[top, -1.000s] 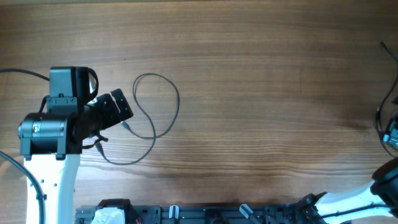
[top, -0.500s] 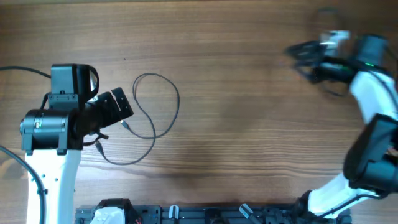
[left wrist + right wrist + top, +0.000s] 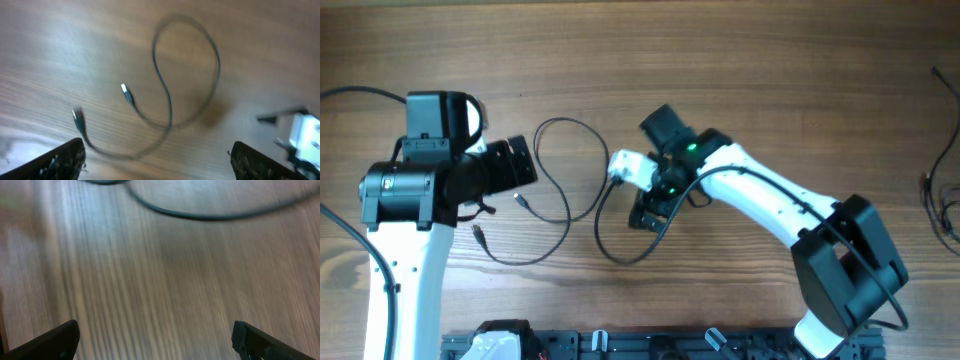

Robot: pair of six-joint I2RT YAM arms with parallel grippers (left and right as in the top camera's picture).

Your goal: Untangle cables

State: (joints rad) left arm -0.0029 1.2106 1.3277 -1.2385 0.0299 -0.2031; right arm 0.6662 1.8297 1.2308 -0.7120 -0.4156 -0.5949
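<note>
**Both grippers open, cables loose on the table between them**

- Wooden table [image 3: 770, 80]: bare grain over most of its top. A dark equipment rail [image 3: 650, 343] runs along the near edge.
- Right arm [image 3: 770, 195]: white links, reaching across from the lower right to mid-table. Its white wrist camera block [image 3: 630, 166] also shows at the edge of the left wrist view.
- Left arm [image 3: 400, 200]: at the left side, with its wrist turned toward the cable loop.
- Right gripper [image 3: 642, 212]: points down and left, fingers spread wide and holding nothing. Its own view is motion-blurred.
- Left gripper [image 3: 515, 165]: fingers spread wide and empty, just left of the loop. Nothing stands between it and the plug ends.
- Looped cable [image 3: 606, 160]: thin and black, lying flat left of centre. One open ring crosses over itself, and a tail sweeps down and left.
- Second cable [image 3: 610, 250]: a thin black curve running from beside the white block down and around below the right gripper. In the right wrist view the looped cable crosses the table ahead of the fingers. Overhead, the second cable passes over the gripper and arm, but I cannot tell whether they touch.
- Edge cords [image 3: 935, 185]: thin and dark at the far right edge, well apart from both grippers and partly out of frame.
- Plug ends: one [image 3: 521, 199] lies just below the left gripper, and the other [image 3: 478, 236] lies lower left. The two are apart.
</note>
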